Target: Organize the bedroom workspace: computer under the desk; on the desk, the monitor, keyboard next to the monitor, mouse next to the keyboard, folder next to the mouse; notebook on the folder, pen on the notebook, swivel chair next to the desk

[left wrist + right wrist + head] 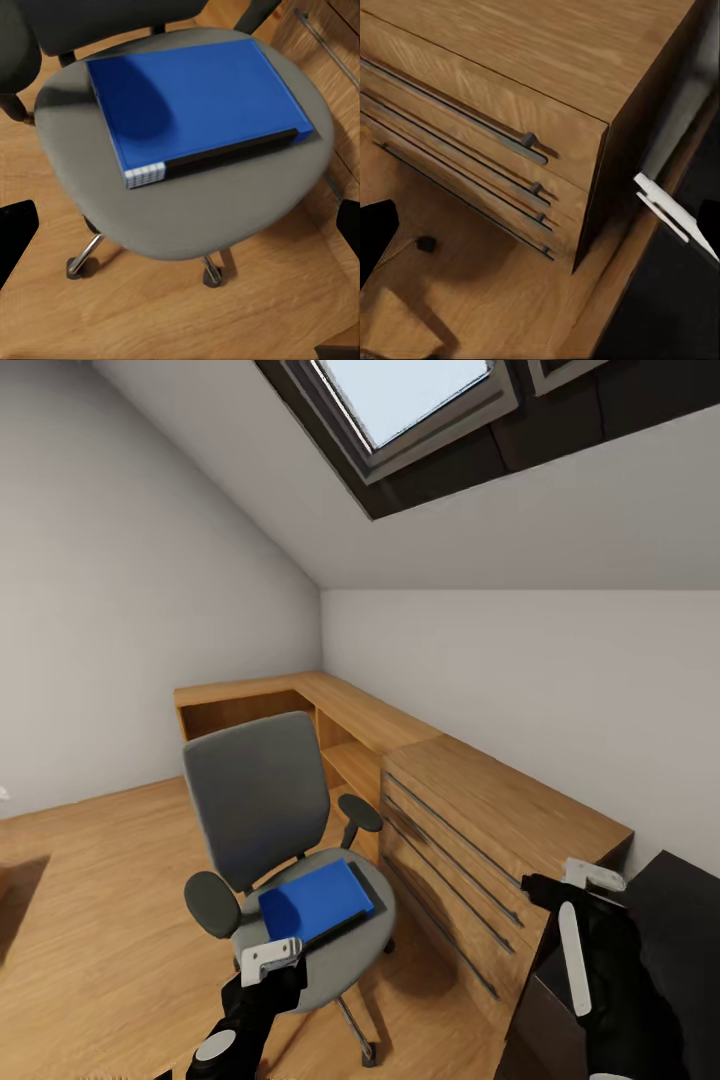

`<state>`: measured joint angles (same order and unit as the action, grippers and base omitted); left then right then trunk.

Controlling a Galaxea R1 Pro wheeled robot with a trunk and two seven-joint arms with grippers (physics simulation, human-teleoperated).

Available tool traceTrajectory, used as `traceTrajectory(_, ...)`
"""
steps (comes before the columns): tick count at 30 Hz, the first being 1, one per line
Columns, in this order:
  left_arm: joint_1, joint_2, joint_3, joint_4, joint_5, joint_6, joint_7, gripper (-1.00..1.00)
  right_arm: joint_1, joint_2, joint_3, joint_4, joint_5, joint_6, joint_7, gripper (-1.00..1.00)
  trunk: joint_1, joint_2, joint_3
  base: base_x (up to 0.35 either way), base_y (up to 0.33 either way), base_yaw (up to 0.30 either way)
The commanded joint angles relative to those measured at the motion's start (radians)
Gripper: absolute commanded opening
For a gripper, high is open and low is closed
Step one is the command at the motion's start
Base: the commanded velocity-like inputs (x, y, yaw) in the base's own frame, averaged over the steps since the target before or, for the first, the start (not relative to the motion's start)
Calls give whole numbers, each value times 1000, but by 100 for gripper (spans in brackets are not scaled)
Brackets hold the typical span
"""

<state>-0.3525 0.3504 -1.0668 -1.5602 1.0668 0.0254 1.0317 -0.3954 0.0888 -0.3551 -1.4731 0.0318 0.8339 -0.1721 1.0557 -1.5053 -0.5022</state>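
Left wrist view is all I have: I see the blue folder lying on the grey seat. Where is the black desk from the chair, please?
Observer: The desk is at the head view's lower right corner. The oak dresser stands between it and the swivel chair.
Operator: Is the right claw free?
Observer: Yes. The right claw is open with nothing between its fingers, near where the dresser meets the desk.
Operator: And how does my left claw stand to the folder?
Observer: The left claw is open too. It hovers over the seat's front edge, short of the folder, and it is not touching it.
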Motion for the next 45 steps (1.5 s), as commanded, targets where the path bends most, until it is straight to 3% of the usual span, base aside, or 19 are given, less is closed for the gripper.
traceTrajectory(1, -2, 1, -2, -1, 2, 3, 5, 100, -1, 1, 5, 1, 4, 5, 0, 100, 0, -1, -1, 0, 0, 272)
traceTrajectory(13, -2, 7, 3, 2, 4, -2, 11, 100, 0, 2, 57, 28, 3, 5, 1, 100, 0, -1, -1, 0, 0, 273)
traceTrajectory(15, -2, 16, 6, 2, 7, -22, 15, 100, 0, 2, 66, 30, 3, 5, 2, 100, 0, -1, -1, 0, 0, 274)
traceTrajectory(17, -2, 48, 11, 2, 9, -112, 33, 100, 1, 2, 79, 31, 2, 5, 2, 100, 0, -1, -1, 0, 0, 274)
traceTrajectory(19, -2, 57, 13, 2, 10, -148, 39, 100, 1, 2, 83, 33, 2, 5, 3, 100, 0, -1, -1, 0, 0, 274)
traceTrajectory(28, -2, 72, 15, 2, 10, -181, 88, 100, 1, 2, 124, 59, 3, 4, 1, 100, 0, -1, -1, 0, 0, 274)
traceTrajectory(37, -2, 85, 23, 2, 13, -222, 122, 100, 3, 3, 132, 71, 3, -9, 1, 100, 0, -1, -1, 0, 0, 273)
traceTrajectory(45, -2, 102, 49, 2, 52, -223, 122, 100, 3, 4, 136, 74, 3, -16, 1, 100, 0, -1, -2, 0, 0, 273)
